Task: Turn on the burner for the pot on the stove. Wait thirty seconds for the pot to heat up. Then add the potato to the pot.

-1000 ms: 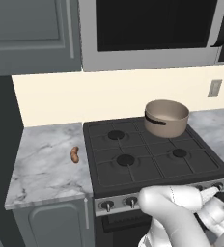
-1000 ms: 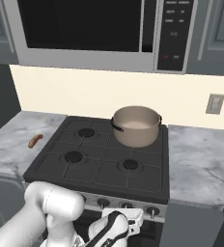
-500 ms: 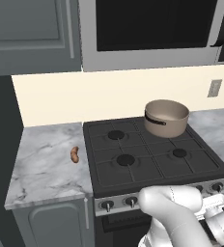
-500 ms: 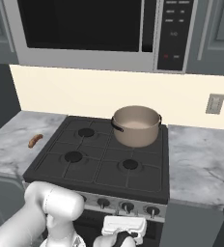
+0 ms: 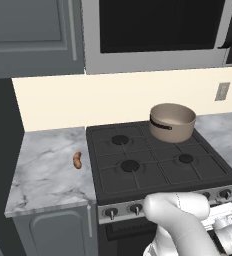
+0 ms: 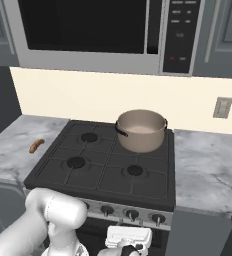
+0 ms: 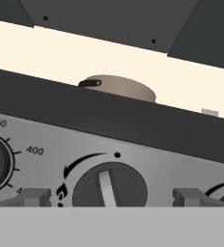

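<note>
pot (image 6: 141, 130) empty on stove (image 6: 105, 167) back right burner, potato (image 6: 36, 145) on counter (image 5: 48, 170), end effector (image 7: 111, 197) spread

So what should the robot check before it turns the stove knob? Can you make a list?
1. Tool open: ok, its two tips stand wide apart on either side of the knob.
2. Tool lined up with a knob: ok, the knob sits between the tips in the hand view.
3. It is the right knob for the pot's burner: cannot tell.
4. Pot on the stove: ok, on the back right burner.
5. Pot empty: cannot tell, but no food shows inside.
6. Potato waiting: ok, on the counter left of the stove.
</note>
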